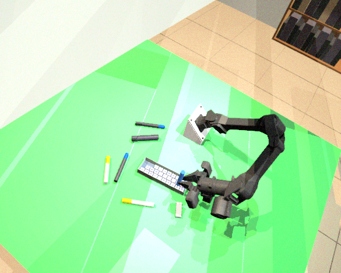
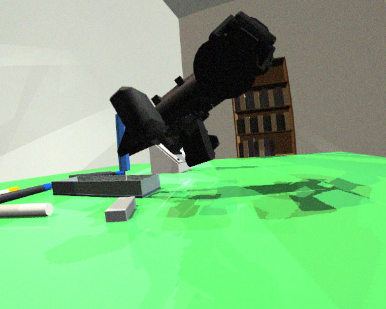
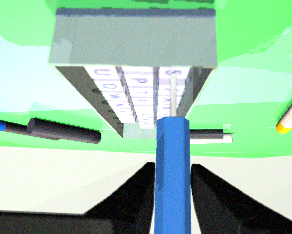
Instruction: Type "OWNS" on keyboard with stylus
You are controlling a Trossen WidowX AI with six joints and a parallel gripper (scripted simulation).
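The keyboard (image 1: 161, 175) (image 2: 96, 187) (image 3: 135, 40) is a shallow grey tray with rows of white lettered keys. My gripper (image 1: 181, 180) (image 3: 172, 171) is shut on the blue stylus (image 1: 180, 177) (image 2: 124, 163) (image 3: 173, 155), which stands nearly upright over the keyboard's end nearest the gripper. Its thin metal tip reaches down inside the tray walls. In the wrist view the tip overlaps the key marked S, in the right-hand row. Whether that key is pressed down cannot be told. The near wall hides the lowest part of the tip in the exterior view.
A small grey block (image 1: 178, 209) (image 2: 120, 209) lies close to the keyboard's near end. A white marker (image 1: 141, 203) (image 2: 23, 210), another white marker (image 1: 106, 171), two dark blue-ended markers (image 1: 121, 167) (image 1: 147, 125) and a dark cylinder (image 1: 144, 137) (image 3: 65, 131) lie around it. The arm's pale wedge base (image 1: 190, 132) stands behind.
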